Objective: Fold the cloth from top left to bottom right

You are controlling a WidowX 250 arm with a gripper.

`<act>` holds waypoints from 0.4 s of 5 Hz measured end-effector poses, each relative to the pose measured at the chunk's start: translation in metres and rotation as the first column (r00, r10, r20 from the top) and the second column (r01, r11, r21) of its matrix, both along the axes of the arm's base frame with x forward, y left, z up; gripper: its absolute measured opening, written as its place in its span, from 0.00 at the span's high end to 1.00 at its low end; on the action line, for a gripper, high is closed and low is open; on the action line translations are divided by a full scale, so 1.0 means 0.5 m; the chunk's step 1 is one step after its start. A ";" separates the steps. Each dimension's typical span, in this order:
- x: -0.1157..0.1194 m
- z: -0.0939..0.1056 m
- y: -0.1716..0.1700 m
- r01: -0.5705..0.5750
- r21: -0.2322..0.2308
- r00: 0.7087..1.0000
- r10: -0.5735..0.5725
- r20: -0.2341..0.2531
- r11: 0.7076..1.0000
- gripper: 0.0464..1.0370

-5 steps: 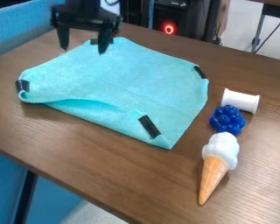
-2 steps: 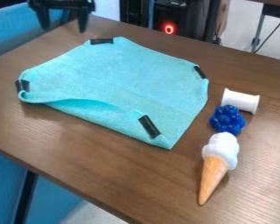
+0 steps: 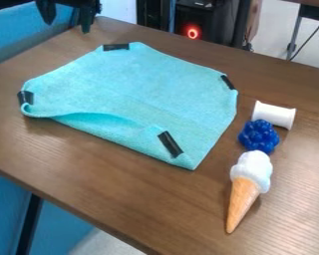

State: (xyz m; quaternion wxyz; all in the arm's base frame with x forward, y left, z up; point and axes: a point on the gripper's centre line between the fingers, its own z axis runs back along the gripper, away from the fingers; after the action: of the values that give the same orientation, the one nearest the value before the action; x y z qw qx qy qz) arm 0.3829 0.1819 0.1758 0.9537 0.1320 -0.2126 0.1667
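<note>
The black gripper (image 3: 68, 25) hangs at the upper left, above the table's far corner, open with nothing between its fingers and apart from the cloth. A turquoise cloth (image 3: 135, 89) lies spread on the table, with black tape at its far, left, right and near corners. Its front left edge is raised in a loose ripple, and the left corner curls up a little.
To the right of the cloth, a white spool (image 3: 274, 115), a blue berry-like cluster (image 3: 259, 136) and a toy ice cream cone (image 3: 246, 187) lie in a row. The brown table's (image 3: 115, 199) front edge slants down to the right.
From over the cloth's far corner, the gripper has moved left and up in the view, uncovering the tape there. The cloth looks the same.
</note>
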 end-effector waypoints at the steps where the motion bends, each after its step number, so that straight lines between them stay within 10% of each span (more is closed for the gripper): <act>1: 0.024 0.024 0.026 0.244 -0.001 0.969 -0.244 0.044 0.970 0.04; 2: 0.051 0.005 0.048 0.448 -0.032 0.893 -0.445 0.061 0.894 0.04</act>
State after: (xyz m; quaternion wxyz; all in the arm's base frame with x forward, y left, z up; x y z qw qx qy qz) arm 0.4082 0.2060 0.1781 0.9635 0.0538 -0.2579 -0.0486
